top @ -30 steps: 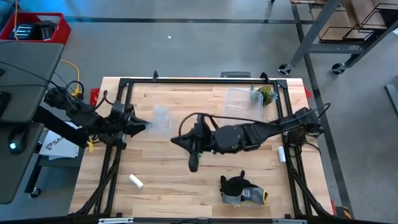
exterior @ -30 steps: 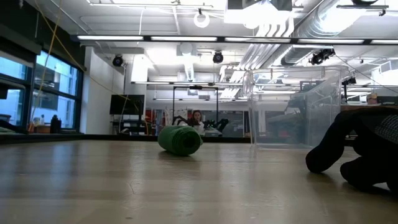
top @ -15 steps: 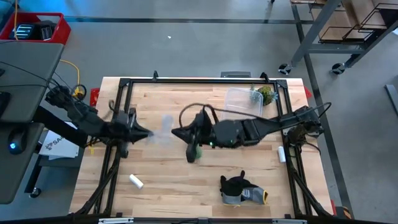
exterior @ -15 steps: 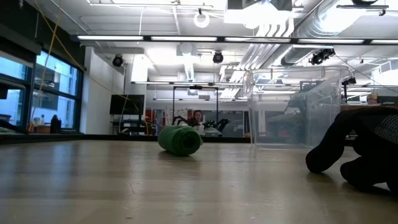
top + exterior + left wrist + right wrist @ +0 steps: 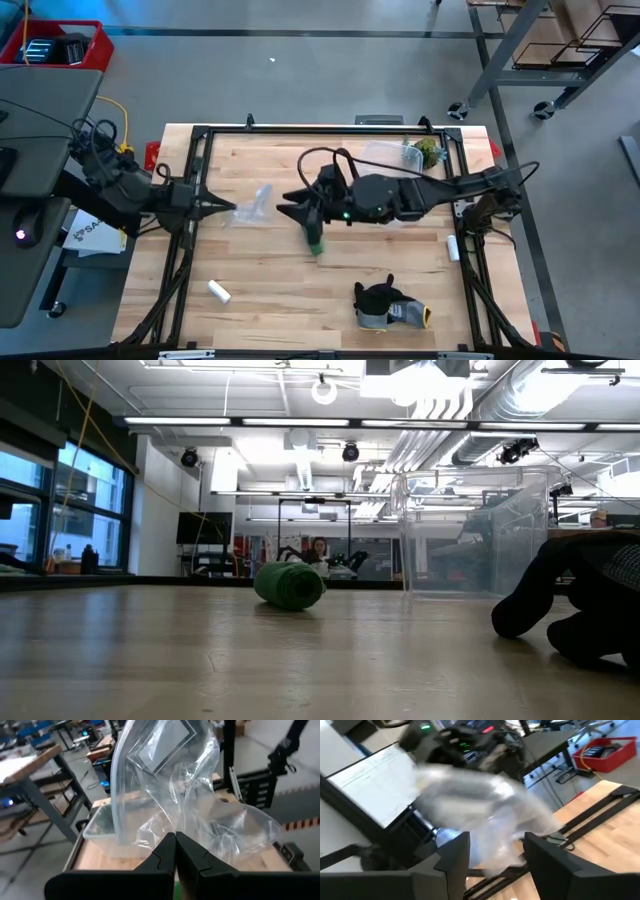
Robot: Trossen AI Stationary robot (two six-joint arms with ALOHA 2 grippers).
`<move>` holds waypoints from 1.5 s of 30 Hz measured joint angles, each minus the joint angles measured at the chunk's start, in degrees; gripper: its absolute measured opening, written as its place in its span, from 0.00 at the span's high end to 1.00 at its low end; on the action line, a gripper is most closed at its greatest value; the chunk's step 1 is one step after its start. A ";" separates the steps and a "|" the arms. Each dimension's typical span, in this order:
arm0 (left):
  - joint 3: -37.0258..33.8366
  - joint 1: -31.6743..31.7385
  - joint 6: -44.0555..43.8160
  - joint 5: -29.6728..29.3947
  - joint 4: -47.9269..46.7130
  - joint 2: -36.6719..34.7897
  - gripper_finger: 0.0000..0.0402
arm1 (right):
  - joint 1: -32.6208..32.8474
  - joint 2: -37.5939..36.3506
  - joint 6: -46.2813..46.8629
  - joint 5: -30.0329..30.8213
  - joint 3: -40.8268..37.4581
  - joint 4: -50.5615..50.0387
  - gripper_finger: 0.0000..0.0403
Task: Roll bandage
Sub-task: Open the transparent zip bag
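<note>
The bandage (image 5: 315,243) is a compact green roll lying on its side on the wooden table, also seen in the low view (image 5: 290,585). No gripper touches it. My left gripper (image 5: 230,208) is at the left, shut on a clear plastic bag (image 5: 255,205), which fills the left wrist view (image 5: 175,785). My right gripper (image 5: 285,205) hovers above the table's middle, just beyond the roll. It is open and faces the bag (image 5: 480,805), which shows blurred ahead of its fingers. I cannot tell whether it touches the bag. My left gripper (image 5: 175,847) pinches a crumpled part of the clear bag (image 5: 176,827) between its two fingers, several layers bunched together. The fingers come nearly level from the table's left side. The bag spreads out beyond the fingertips, held up in the air, slack.
A clear plastic container (image 5: 392,165) stands at the far right with a greenish clump (image 5: 428,152) beside it. A dark grey glove (image 5: 385,305) lies near the front edge. Small white cylinders lie at the front left (image 5: 219,291) and right (image 5: 452,247). A black frame (image 5: 300,129) borders the table.
My right gripper has moved toward the far edge, off the green roll, has rolled, and has opened. My left gripper has risen and rolled with the bag, which now sits a little nearer the table's middle line. The roll has stayed where it was.
</note>
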 joint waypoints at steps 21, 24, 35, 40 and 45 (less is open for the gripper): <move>4.89 -0.14 5.70 -1.86 1.98 6.66 1.00 | -2.12 0.62 -2.62 -4.76 0.00 1.63 0.55; 4.89 -0.01 7.00 -1.39 2.10 7.68 1.00 | -2.43 1.25 -2.60 -7.62 0.00 3.08 0.55; 4.83 1.45 7.12 -1.44 3.57 8.25 1.00 | -2.45 2.03 -5.03 -9.27 0.00 5.76 0.70; 4.85 1.45 4.94 -1.43 4.00 8.25 1.00 | -2.43 2.02 -5.17 -9.17 0.00 6.57 0.97; 4.85 1.45 -3.38 -4.23 3.72 8.16 0.93 | -2.32 2.02 -5.20 -8.33 0.00 6.98 1.00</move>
